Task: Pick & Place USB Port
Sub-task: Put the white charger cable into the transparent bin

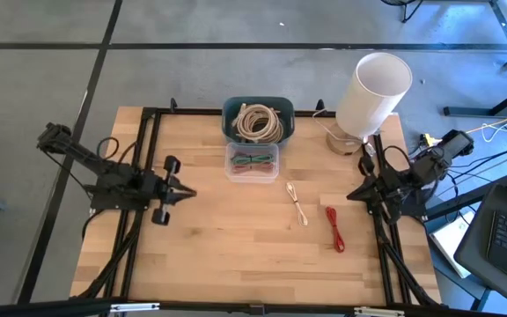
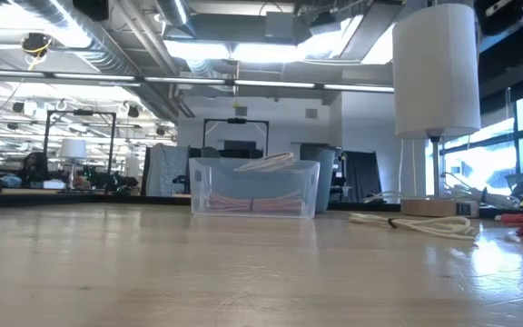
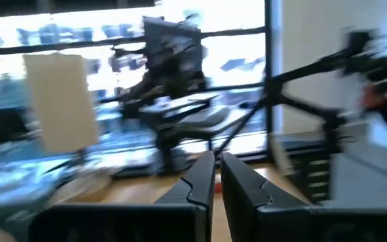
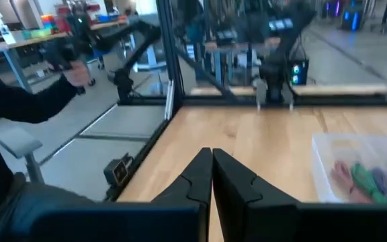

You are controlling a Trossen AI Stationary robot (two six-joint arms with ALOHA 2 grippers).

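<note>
White cable (image 1: 298, 203) and red cable (image 1: 334, 229) lay mid-desk (image 1: 209, 246), apart from right claw (image 1: 352, 195), fingers pressed together. Left claw (image 1: 190, 193) likewise closed, empty. Lamp (image 1: 372, 92) at back edge.

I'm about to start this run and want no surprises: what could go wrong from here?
1. The white cable and the red cable lie flat and thin on the table, so a claw may slip off them.
2. The two cables lie close together; grabbing one could drag the other.
3. The lamp stands near the right claw, so a wide swing could knock it.
The left claw waits, shut, at the left side.
</note>
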